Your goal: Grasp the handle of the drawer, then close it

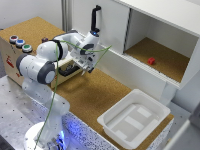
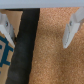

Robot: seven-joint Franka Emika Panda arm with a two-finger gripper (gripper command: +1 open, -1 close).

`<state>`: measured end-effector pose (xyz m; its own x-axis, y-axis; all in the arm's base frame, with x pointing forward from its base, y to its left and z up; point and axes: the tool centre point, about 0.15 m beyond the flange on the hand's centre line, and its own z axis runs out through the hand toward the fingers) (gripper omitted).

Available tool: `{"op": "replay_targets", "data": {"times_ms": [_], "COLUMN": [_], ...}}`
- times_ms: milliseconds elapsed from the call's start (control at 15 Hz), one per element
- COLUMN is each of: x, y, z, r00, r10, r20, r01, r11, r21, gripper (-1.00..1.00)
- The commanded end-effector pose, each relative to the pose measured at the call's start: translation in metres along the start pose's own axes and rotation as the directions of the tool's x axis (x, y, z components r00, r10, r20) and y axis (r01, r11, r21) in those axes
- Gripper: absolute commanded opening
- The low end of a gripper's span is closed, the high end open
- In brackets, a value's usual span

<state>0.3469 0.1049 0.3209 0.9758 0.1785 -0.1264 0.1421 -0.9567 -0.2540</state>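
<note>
The short black handle [image 1: 66, 71] shows just below the arm's elbow, on the pale drawer [image 1: 71, 75], which juts from a wooden box [image 1: 10, 57] at the exterior view's left. My gripper [image 1: 83, 69] hangs close over the handle's end, pointing down at the cork surface. In the wrist view the gripper [image 2: 37, 40] is open. The handle [image 2: 22, 47] runs as a dark bar between the fingers, close to one finger [image 2: 5, 27] and well apart from the other. Nothing is gripped. The arm hides part of the drawer front.
A large white cabinet [image 1: 165, 20] with a cork floor, a small red object [image 1: 151, 61] and an upright black door handle [image 1: 95, 17] stands behind. A white tray [image 1: 134, 117] sits at the front right. Coloured buttons [image 1: 20, 43] top the wooden box.
</note>
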Motion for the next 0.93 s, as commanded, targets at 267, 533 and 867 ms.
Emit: {"op": "replay_targets", "data": {"times_ms": [267, 533, 867], "x": [0.017, 0.017, 0.016], "y": [-0.016, -0.023, -0.034], "z": [0.023, 0.023, 0.026], "r00": [0.984, 0.983, 0.984], "r10": [0.060, 0.044, 0.022], "r20": [-0.169, -0.177, -0.176], "r01": [-0.064, -0.048, -0.028], "r11": [0.998, 0.999, 0.999], "r21": [-0.019, -0.014, -0.028], "gripper": [-1.00, -1.00, -1.00]}}
